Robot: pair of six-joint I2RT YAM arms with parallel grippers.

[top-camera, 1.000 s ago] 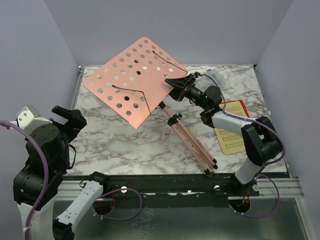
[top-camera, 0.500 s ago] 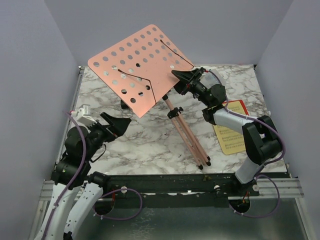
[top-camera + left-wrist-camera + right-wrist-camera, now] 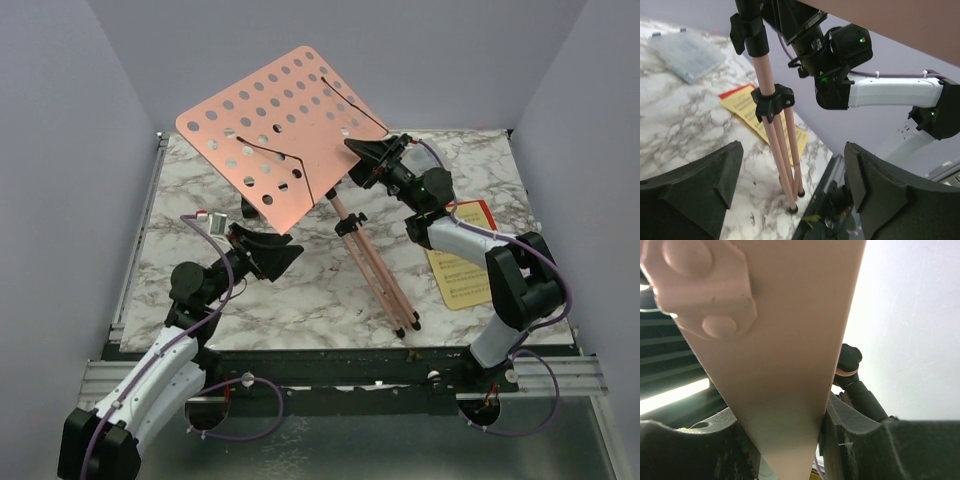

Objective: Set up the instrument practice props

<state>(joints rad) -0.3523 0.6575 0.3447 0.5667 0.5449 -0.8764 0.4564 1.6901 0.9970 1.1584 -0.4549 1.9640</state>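
The pink perforated music stand [image 3: 280, 130] is tilted above the marble table, and its three folded legs [image 3: 380, 275] reach down to the front edge. My right gripper [image 3: 365, 160] is shut on the plate's lower right edge. My left gripper [image 3: 275, 255] stands open, well above the table, just left of the legs. In the left wrist view the legs [image 3: 780, 150] run down between its wide-apart fingers [image 3: 700, 185] without touching them. Yellow and red sheet-music pages [image 3: 465, 265] lie flat at the right, under my right arm. No microphone shows clearly.
A clear plastic compartment box [image 3: 685, 50] lies at the back of the table. A small black thing [image 3: 248, 210] peeks from under the plate's left edge; I cannot tell what it is. The leg tips [image 3: 792, 207] rest close to the black front rail [image 3: 330, 365].
My right gripper has raised the stand a little. My left arm has swung in from the left wall, towards the legs.
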